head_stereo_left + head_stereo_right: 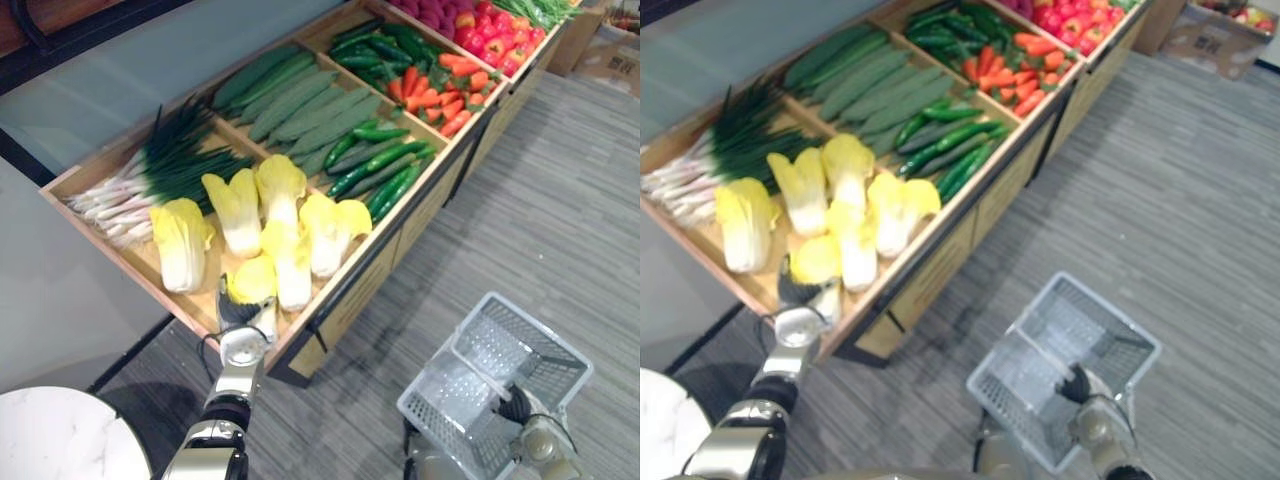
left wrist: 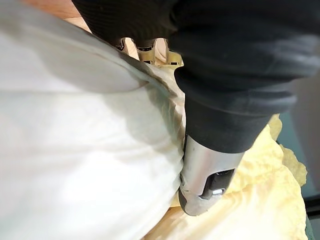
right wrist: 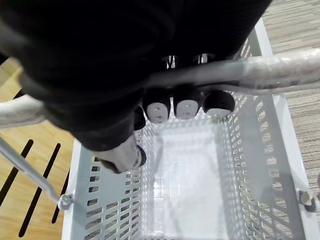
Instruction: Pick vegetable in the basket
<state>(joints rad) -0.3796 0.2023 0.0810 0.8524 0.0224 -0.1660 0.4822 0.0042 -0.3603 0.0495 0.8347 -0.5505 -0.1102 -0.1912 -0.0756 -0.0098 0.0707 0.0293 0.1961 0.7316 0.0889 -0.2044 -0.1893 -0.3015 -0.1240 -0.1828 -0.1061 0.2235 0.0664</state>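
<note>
A pale yellow napa cabbage [image 1: 252, 280] lies at the front edge of the wooden display tray [image 1: 345, 285]. My left hand [image 1: 243, 320] is on it from the near side. In the left wrist view the thumb [image 2: 205, 175] rests against the white stalk [image 2: 75, 150] and the fingers [image 2: 145, 47] are still spread. My right hand [image 1: 515, 405] hangs low to the right, its fingers [image 3: 182, 105] curled round the handle [image 3: 270, 70] of a light grey plastic basket [image 1: 540, 350]. Nothing lies in the basket.
More napa cabbages [image 1: 185, 245] fill the same compartment, beside spring onions [image 1: 150, 170]. Cucumbers [image 1: 300, 105], small green cucumbers [image 1: 385, 165], carrots [image 1: 440, 95] and red peppers [image 1: 495, 35] lie further along. A round white table [image 1: 60, 435] stands at lower left. Grey carpet [image 1: 560, 200] stretches to the right.
</note>
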